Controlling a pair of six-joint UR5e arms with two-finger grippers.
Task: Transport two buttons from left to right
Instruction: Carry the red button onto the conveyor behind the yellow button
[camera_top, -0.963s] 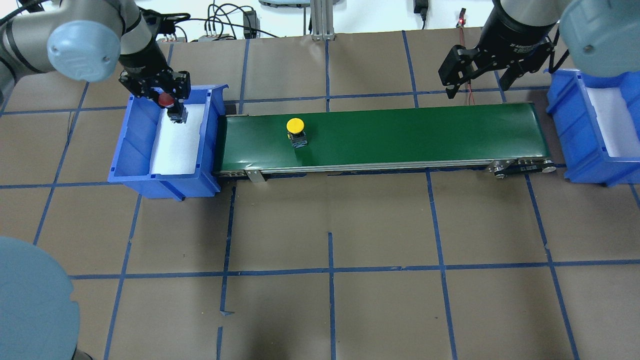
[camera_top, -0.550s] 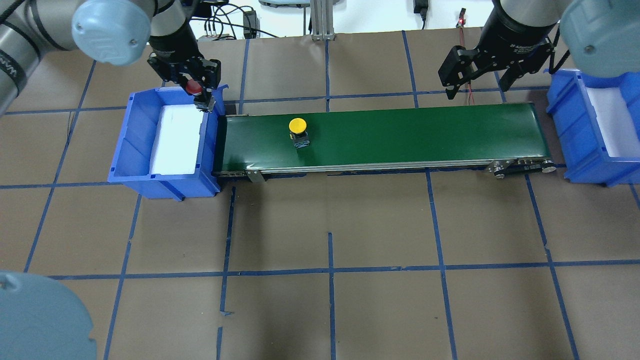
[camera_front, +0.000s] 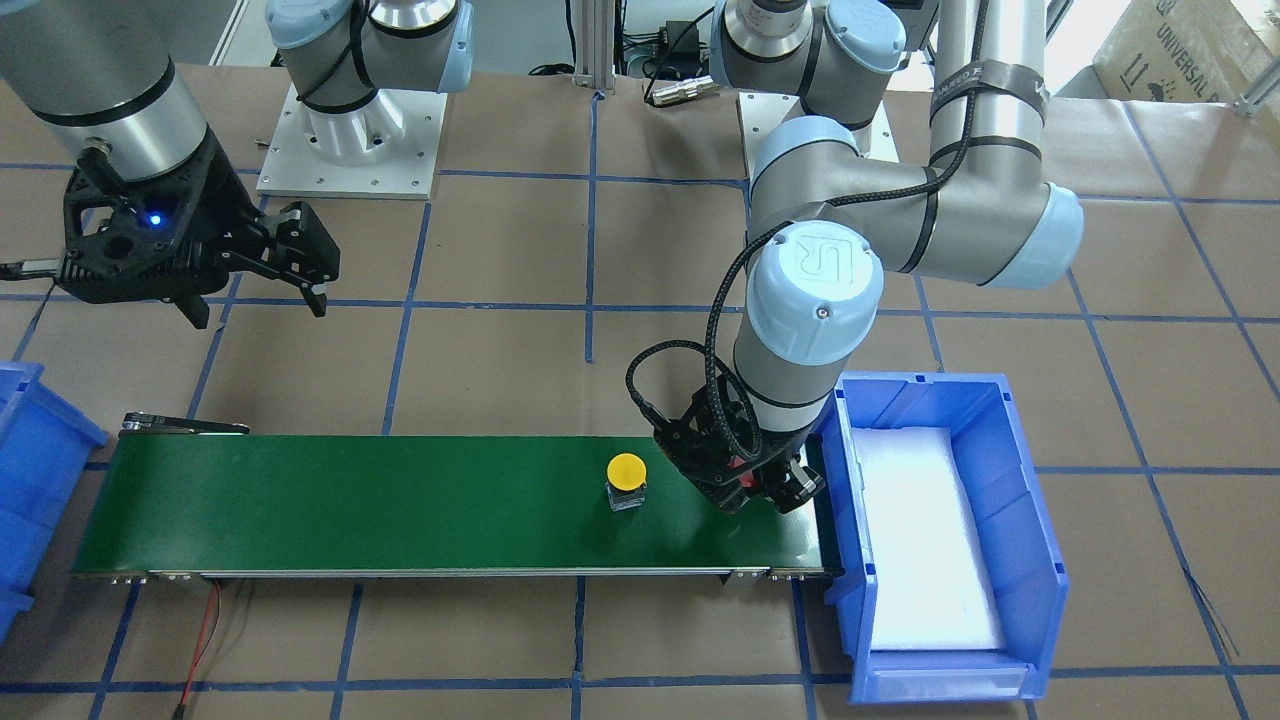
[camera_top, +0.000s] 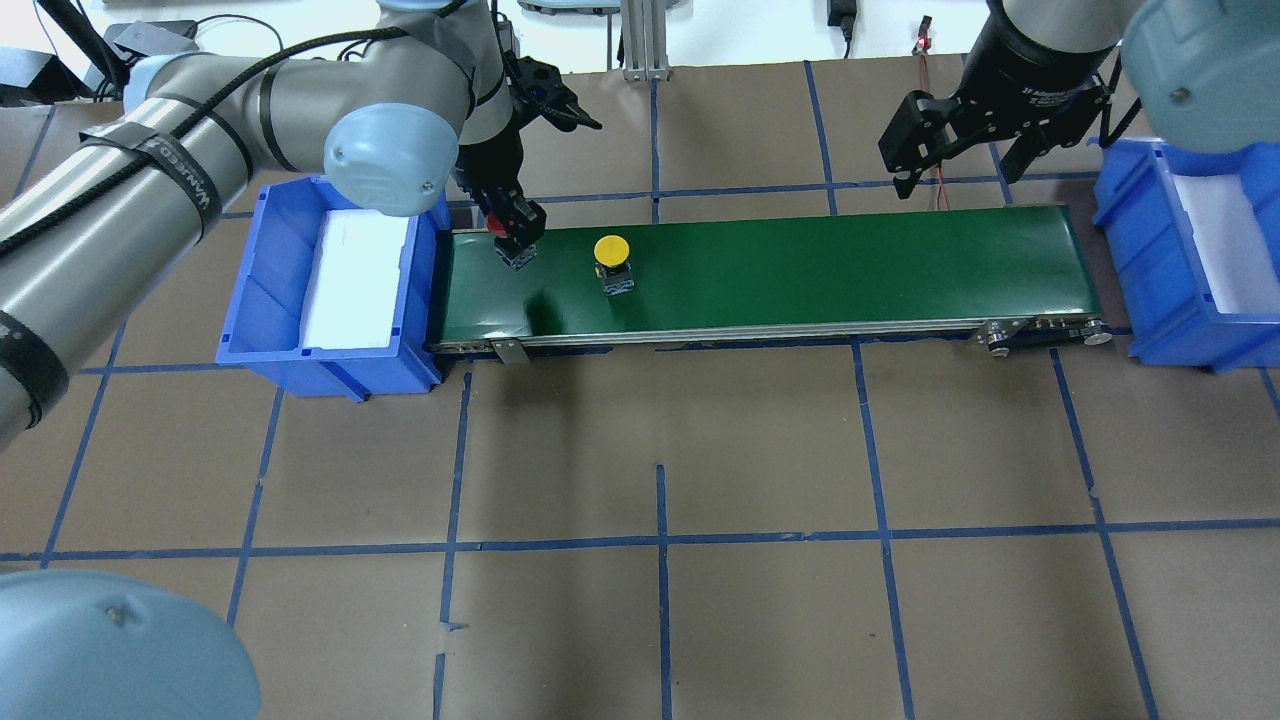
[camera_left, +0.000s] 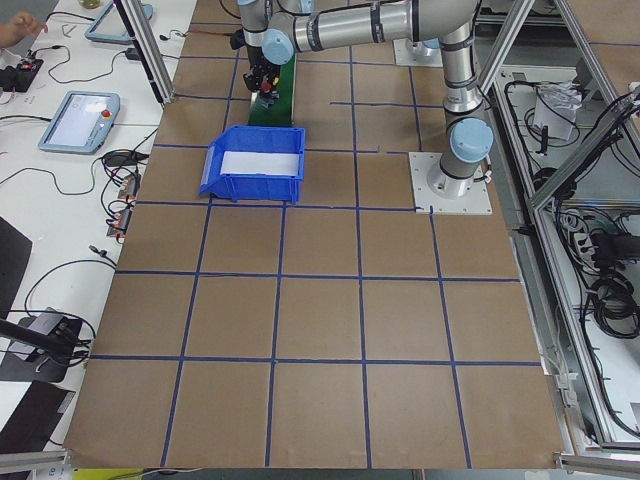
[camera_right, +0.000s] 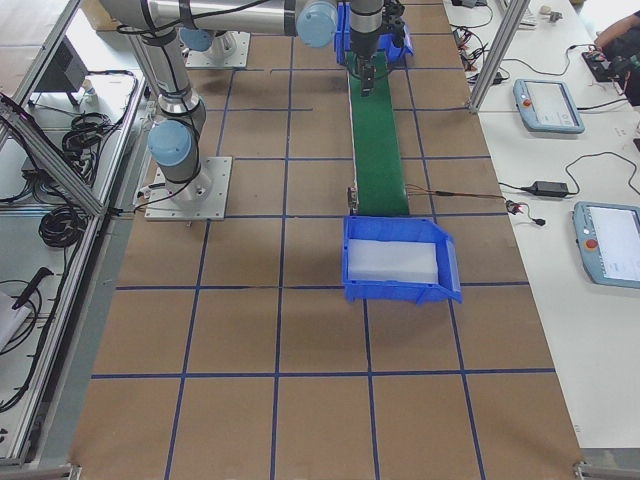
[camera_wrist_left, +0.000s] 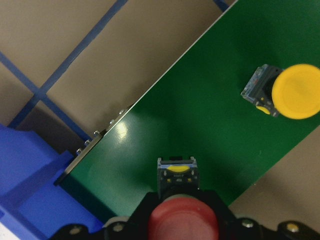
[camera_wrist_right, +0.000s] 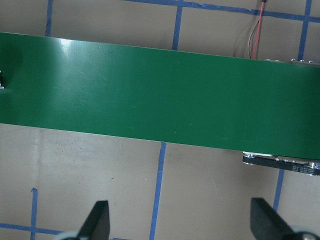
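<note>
My left gripper (camera_top: 510, 238) is shut on the red button (camera_wrist_left: 183, 222) and holds it just above the left end of the green conveyor belt (camera_top: 800, 270). The red button's square base (camera_wrist_left: 176, 172) points down at the belt. The yellow button (camera_top: 612, 252) stands upright on the belt a short way to the right, also seen as the yellow button (camera_wrist_left: 295, 91) in the left wrist view. My right gripper (camera_top: 955, 160) hovers open behind the belt's right end, with nothing between its fingers.
A blue bin (camera_top: 270, 280) with a white liner sits at the belt's left end, close beside my left gripper. A second blue bin (camera_top: 1150, 250) sits at the right end. Brown table with blue tape lines all around; cables run along the far edge.
My left gripper has carried the red button out of the left bin and rightward over the belt's left end. The yellow button has drifted slightly right along the belt. The right arm has stayed still.
</note>
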